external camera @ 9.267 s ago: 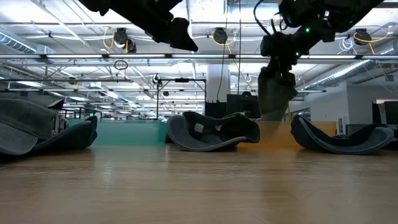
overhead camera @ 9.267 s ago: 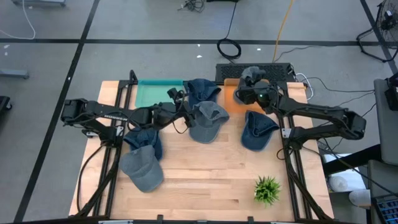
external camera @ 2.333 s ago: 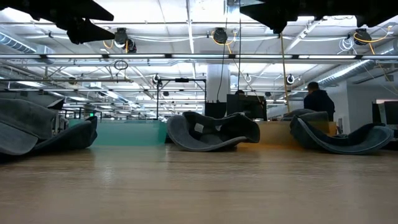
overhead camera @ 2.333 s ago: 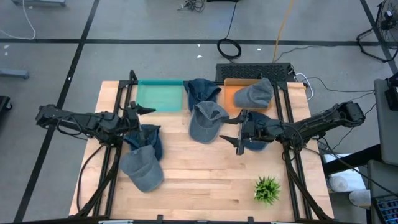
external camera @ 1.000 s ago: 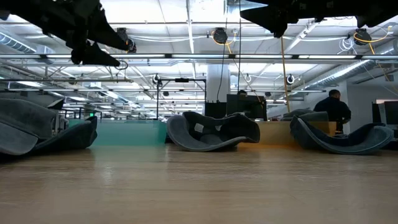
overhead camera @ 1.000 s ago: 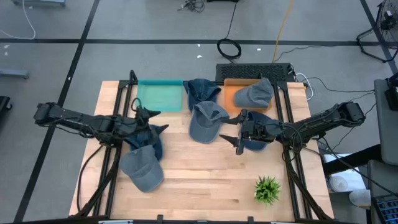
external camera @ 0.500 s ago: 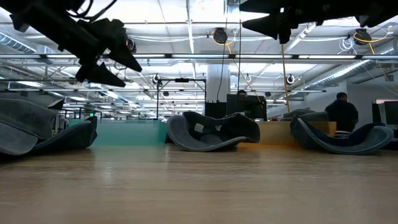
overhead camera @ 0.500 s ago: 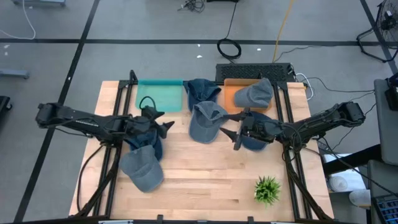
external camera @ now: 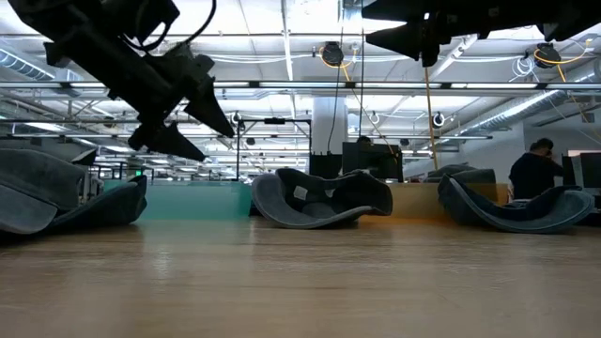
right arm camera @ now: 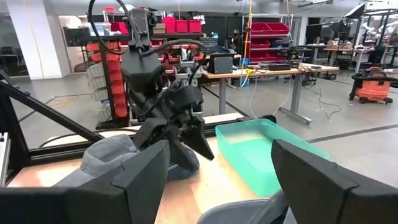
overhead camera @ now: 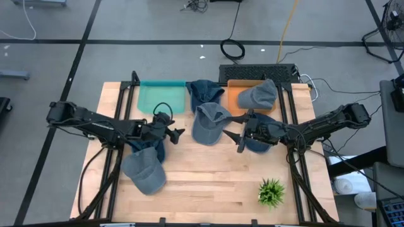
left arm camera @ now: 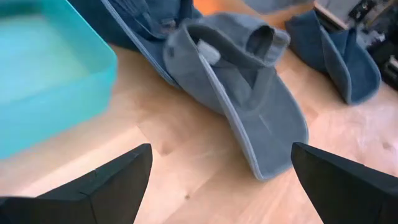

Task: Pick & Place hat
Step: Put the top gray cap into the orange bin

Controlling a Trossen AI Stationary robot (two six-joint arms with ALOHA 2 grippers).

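The left gripper (overhead camera: 175, 133) has slid further across the table toward the grey hat (overhead camera: 210, 123), fingers spread wide and holding nothing; the right gripper (overhead camera: 233, 140) has moved and is now still, also wide open and empty, hovering by the navy hat (overhead camera: 264, 133); the grey hat lies upturned and crumpled mid-table, brim toward the left gripper, near the teal tray (overhead camera: 161, 96).

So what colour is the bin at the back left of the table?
The bin is teal, a light blue-green, clearest in the high view.
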